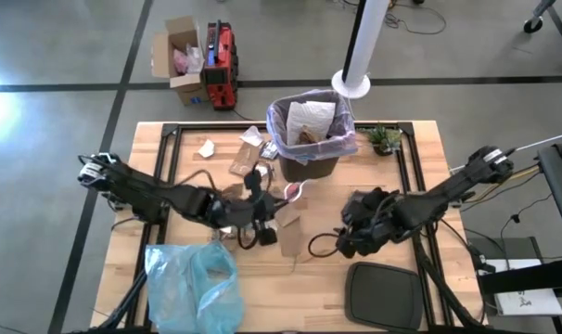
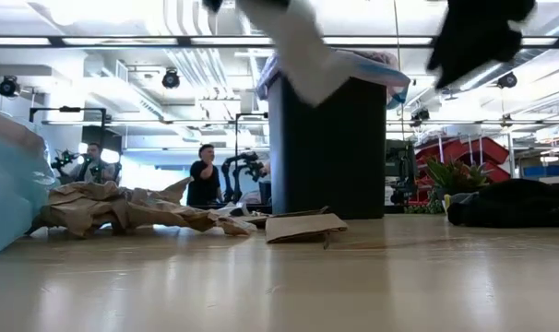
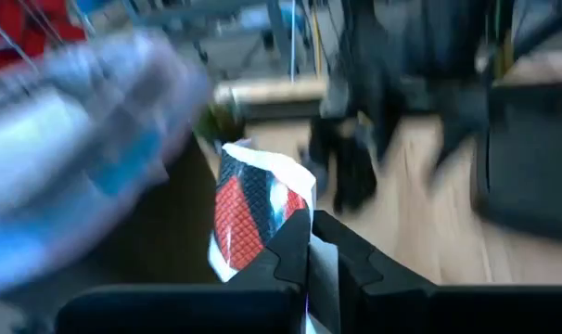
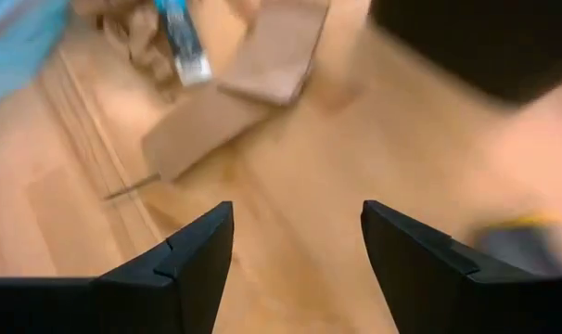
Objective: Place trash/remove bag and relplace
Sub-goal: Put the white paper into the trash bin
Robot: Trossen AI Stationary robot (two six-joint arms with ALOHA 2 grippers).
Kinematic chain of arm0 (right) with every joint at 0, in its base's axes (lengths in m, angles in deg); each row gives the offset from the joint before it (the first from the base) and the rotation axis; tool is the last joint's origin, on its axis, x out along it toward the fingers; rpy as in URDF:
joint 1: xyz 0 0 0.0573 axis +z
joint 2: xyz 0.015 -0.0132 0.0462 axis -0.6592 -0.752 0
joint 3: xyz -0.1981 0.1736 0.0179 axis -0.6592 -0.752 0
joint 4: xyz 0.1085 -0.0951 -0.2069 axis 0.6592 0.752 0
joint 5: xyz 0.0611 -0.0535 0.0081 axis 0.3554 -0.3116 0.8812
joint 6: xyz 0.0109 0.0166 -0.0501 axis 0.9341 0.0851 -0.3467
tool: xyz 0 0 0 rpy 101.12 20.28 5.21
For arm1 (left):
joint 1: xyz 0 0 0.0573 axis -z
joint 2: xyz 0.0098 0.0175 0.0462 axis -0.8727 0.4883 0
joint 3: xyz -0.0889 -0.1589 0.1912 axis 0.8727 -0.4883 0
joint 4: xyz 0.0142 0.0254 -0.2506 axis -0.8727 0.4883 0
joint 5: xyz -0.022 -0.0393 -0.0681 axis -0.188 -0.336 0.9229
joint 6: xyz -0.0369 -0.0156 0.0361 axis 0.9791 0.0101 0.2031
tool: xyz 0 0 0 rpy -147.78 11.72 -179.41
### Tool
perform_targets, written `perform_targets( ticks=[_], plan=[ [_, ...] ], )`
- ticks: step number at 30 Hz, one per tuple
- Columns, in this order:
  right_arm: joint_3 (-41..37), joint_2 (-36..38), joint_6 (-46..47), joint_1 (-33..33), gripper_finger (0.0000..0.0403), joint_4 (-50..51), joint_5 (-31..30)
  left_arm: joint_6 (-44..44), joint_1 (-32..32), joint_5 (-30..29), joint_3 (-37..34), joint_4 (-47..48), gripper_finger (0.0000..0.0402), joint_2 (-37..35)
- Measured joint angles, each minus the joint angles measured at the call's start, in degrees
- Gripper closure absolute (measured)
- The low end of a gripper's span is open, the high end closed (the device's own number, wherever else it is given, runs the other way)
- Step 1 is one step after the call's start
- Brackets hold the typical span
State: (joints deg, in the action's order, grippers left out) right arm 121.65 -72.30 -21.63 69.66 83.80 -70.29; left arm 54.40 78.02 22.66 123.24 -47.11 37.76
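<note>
My left gripper (image 3: pixel 309 243), clamped on a red-and-white wrapper (image 3: pixel 249 218), must next carry it ahead to the bin (image 1: pixel 309 139); trash-loading step.

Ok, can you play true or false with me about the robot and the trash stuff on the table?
1. The left claw is pinched shut on a red and white wrapper. True.
2. The right claw is holding a piece of cardboard. False: it is open and holds nothing, with the cardboard piece lying on the table ahead of it.
3. The black bin is lying on its side. False: it stands upright with a bag folded over its rim.
4. A crumpled light-blue bag lies at the table's near left side. True.
5. A small green plant sits beside the bin. True.
</note>
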Motion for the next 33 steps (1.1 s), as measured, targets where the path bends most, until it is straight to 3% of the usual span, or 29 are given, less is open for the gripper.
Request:
perform_targets(
  ticks=[6,10,13,18,26,33],
  plan=[
    [-8.78,-4.59,4.29,1.37,0.0194,-21.67,3.73,-3.15,-5.47,0.01,8.91,-0.37,0.0401,0.02],
    [-9.49,-8.79,4.7,2.26,0.0199,-28.39,3.58,-1.75,-12.52,0.56,11.47,-0.07,0.0401,0.09],
    [-9.06,-11.11,5.73,2.71,0.0199,-28.94,3.91,0.58,-17.92,2.53,13.19,1.61,0.0401,0.13],
    [-8.41,-12.56,7.8,3.16,0.0198,-28.96,3.93,7.8,-24.62,9.72,20.25,12.27,0.0401,2.01],
    [-8.33,-11.47,7.44,3.33,0.0212,-28.22,2.64,5.29,-25.52,12.36,33.53,20.11,0.0402,7.38],
    [-8.33,-11.3,7.55,3.33,0.0226,-28.06,1.48,7.92,-26.94,12.29,36.17,24.65,0.0397,14.15]
  ],
)
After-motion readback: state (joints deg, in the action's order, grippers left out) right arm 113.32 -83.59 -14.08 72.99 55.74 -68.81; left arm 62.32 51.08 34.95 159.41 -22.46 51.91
